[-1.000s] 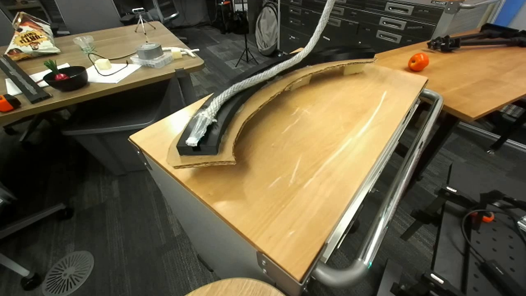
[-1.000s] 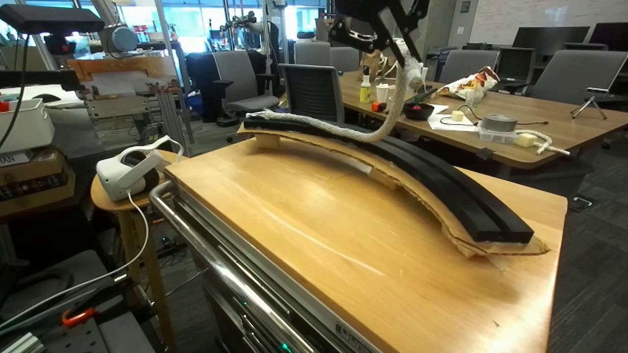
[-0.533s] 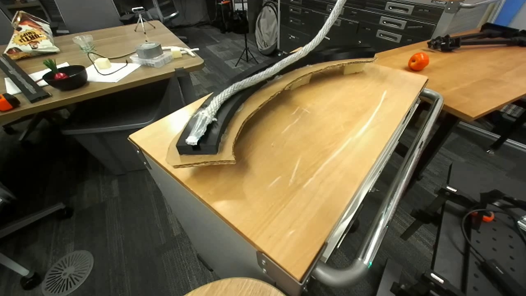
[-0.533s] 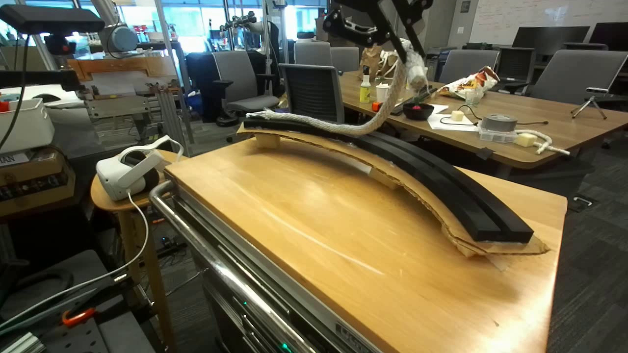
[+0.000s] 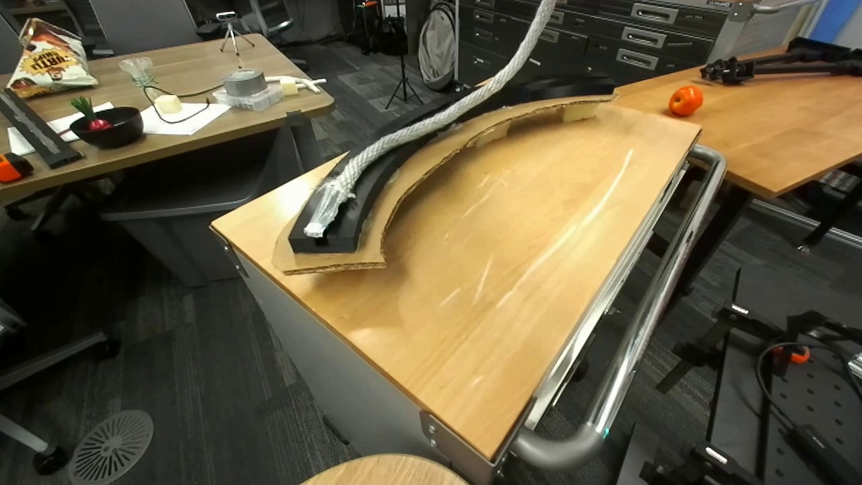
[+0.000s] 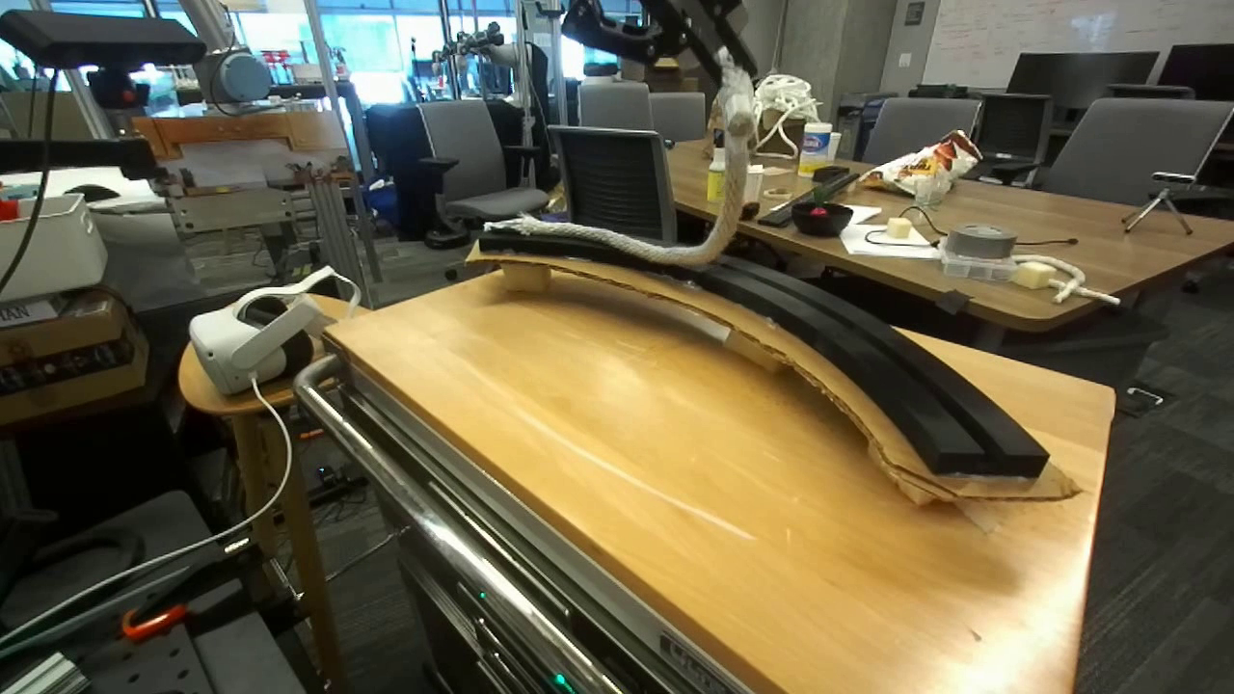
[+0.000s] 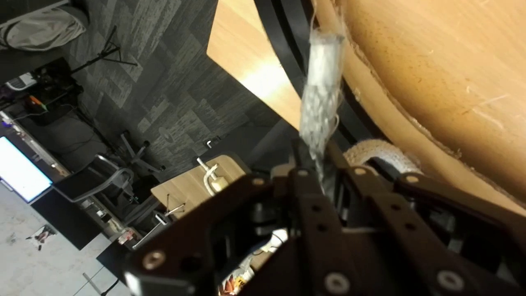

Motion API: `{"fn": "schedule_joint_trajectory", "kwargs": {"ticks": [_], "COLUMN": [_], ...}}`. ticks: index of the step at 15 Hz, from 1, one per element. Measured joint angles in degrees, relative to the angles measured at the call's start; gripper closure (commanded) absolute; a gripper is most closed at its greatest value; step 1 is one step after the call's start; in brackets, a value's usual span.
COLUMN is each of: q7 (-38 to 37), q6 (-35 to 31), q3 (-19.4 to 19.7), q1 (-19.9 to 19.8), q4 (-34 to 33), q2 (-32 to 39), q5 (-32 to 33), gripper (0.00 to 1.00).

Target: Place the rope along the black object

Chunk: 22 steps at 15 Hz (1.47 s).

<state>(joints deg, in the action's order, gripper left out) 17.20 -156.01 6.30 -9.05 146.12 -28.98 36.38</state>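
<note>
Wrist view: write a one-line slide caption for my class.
The gripper pinches the rope near one end, the black arc behind it.

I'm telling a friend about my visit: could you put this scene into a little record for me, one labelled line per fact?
Main item: rope, thick and whitish
Held by: the gripper, shut on it near one end
Other end: resting on the black object, near its end
Between: rope curves up to the gripper
Under the black object: cardboard, over a wooden tabletop
Progress: unfinished; part of the black object has no rope
Nearby: white headset, snack bag
Unclear: how snugly the rope sits
</note>
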Motion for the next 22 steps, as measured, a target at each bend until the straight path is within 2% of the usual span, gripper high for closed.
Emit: {"fn": "schedule_joint_trajectory", "kwargs": {"ticks": [2, 5, 8, 11, 15, 18, 22], "q7": [-4.07, -9.65, -10.49, -5.97, 2.87, 7.54, 10.98], "q6": [-1.52, -1.76, -0.24, 2.40, 7.82, 12.85, 17.24], "q3": [-2.77, -6.09, -6.17, -4.02, -1.15, 0.68, 1.46], "q1": [-1.35, -3.70, -3.89, -2.23, -1.66, -1.68, -1.62], "q4": [-4.19, -14.05, -22.48, -26.72, -27.60, -28.69, -29.79], "q2": [2.73, 11.07, 19.33, 24.34, 25.22, 25.20, 25.27], "q5": [1.98, 5.26, 5.44, 0.14, -8.01, -10.87, -11.37], "gripper": [0.90, 0.90, 0.90, 0.89, 0.89, 0.89, 0.89]}}
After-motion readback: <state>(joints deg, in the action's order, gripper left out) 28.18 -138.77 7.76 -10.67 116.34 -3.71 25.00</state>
